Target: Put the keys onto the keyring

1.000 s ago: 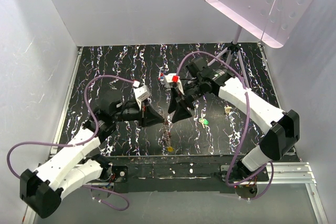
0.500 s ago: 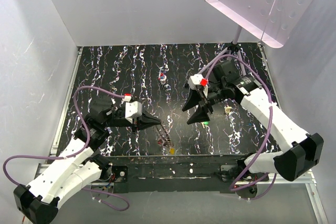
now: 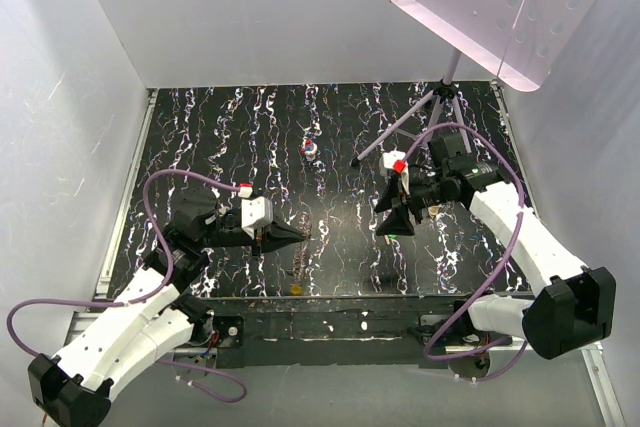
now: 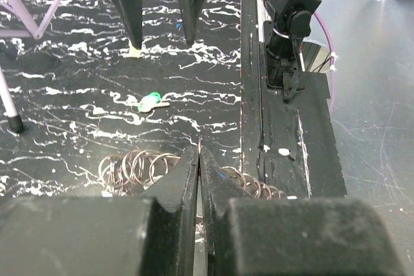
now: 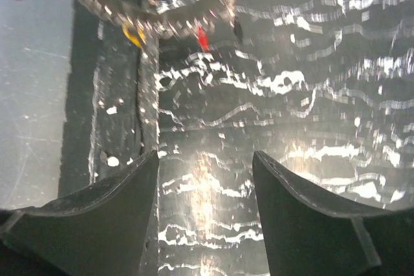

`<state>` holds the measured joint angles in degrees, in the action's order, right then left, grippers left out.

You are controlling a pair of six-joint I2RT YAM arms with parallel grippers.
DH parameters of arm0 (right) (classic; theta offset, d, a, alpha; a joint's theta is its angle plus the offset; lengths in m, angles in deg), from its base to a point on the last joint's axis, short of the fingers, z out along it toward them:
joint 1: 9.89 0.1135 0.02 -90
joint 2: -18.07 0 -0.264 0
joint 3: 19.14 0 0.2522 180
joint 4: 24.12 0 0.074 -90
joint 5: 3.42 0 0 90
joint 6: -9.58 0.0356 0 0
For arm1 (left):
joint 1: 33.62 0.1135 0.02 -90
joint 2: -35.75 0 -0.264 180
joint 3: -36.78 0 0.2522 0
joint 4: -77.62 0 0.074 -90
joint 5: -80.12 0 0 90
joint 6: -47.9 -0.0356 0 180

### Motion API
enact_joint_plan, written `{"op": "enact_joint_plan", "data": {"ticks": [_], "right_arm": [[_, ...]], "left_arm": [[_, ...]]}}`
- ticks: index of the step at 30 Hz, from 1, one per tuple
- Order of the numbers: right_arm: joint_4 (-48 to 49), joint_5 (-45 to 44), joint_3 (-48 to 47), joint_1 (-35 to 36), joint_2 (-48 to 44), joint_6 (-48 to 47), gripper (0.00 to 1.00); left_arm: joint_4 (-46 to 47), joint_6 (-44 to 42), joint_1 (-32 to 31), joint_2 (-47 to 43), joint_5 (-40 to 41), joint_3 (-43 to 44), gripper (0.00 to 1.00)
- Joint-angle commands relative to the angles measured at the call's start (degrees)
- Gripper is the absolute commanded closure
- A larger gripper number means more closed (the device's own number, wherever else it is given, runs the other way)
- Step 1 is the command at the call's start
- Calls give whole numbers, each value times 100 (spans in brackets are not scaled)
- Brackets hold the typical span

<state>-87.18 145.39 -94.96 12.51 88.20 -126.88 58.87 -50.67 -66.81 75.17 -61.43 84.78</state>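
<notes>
A second ago the two arms were working tip to tip at the middle of the surface (image 3: pixel 230 127), over the keyring. Now they have parted.

The left arm (image 3: pixel 130 312) has barely moved, and the keyring (image 4: pixel 139 167) is still at its tips. Its jaws are closed, and in the left wrist view the ring's loops show on both sides of the tips, so they appear to be pinching the ring. The ring now sits close to the near edge, left of centre. The yellow key (image 3: pixel 295 289) has shifted left along with it. In the right wrist view it lies just beside the ring's blurred rim, with the red key (image 5: pixel 202 38) close by. That suggests both are already threaded, though the blur leaves this unsure.

The right arm (image 3: pixel 520 232) has swung to the right, and its jaws have spread open with nothing between them. They hang near the green key (image 4: pixel 150 102), which lies loose on the surface well apart from the ring, and they are not yet around it.

My reading is that one threading step is over and the green key is the next pick. The right jaws must still come down over it, while the left jaws keep the ring steady for its return.
</notes>
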Motion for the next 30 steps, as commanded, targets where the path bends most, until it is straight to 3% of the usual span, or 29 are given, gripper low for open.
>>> {"op": "enact_joint_plan", "data": {"ticks": [1,5,14,30], "right_arm": [[798,-1044,606,-226,-78,374,32],[1054,-1723,652,-428,271,1006,34],[351,-2444,-613,-569,2443,2157,51],[430,-2532,-869,-578,3419,2853,54]], "left_arm": [[-397,-196,93,-162,189,233,100],[-353,-285,137,-338,470,75,100],[-608,-583,208,-532,681,-14,100],[-687,-689,260,-479,673,22,100]]}}
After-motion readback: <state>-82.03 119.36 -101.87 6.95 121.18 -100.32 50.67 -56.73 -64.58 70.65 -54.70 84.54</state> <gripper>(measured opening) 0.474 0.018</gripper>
